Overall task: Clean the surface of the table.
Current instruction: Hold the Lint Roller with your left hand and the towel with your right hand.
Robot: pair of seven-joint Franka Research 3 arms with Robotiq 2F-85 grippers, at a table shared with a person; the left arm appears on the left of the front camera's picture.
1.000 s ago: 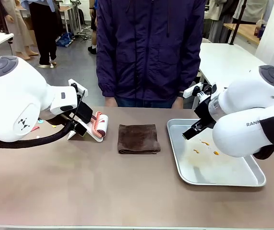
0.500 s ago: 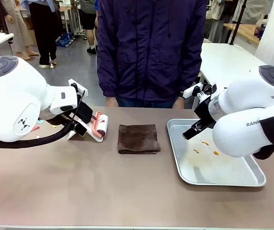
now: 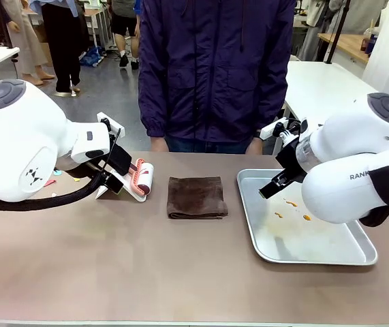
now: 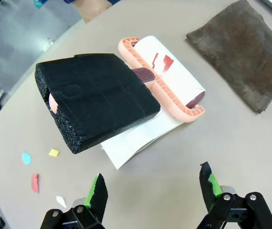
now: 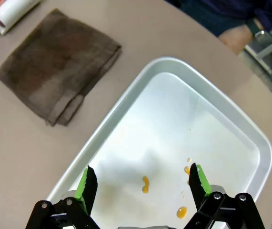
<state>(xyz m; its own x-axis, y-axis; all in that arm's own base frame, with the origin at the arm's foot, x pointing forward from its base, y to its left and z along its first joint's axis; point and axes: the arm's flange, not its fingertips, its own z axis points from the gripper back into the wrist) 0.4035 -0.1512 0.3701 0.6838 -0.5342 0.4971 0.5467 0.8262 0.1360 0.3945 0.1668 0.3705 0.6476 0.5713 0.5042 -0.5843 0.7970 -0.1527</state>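
Note:
The table [image 3: 146,272] has a matte beige-brown top. At its left lies a lint roller [image 4: 166,71] with a pink frame and a black foam handle [image 4: 97,107], resting on a white angled stand. My left gripper [image 4: 152,188] hovers open just above and short of it, with nothing between its fingers. A folded brown cloth [image 3: 195,197] lies in the middle. My right gripper [image 5: 143,183] is open over the silver tray [image 5: 231,124], above some orange drops [image 5: 145,183]; it is empty. Small coloured paper scraps [image 4: 35,182] lie on the table left of the roller.
A person in a dark jacket [image 3: 214,68] stands at the far edge, with one hand [image 5: 236,36] near the tray's far corner. The tray [image 3: 317,255] takes up the right side. Bare tabletop runs along the near edge. White tables [image 3: 323,85] stand behind.

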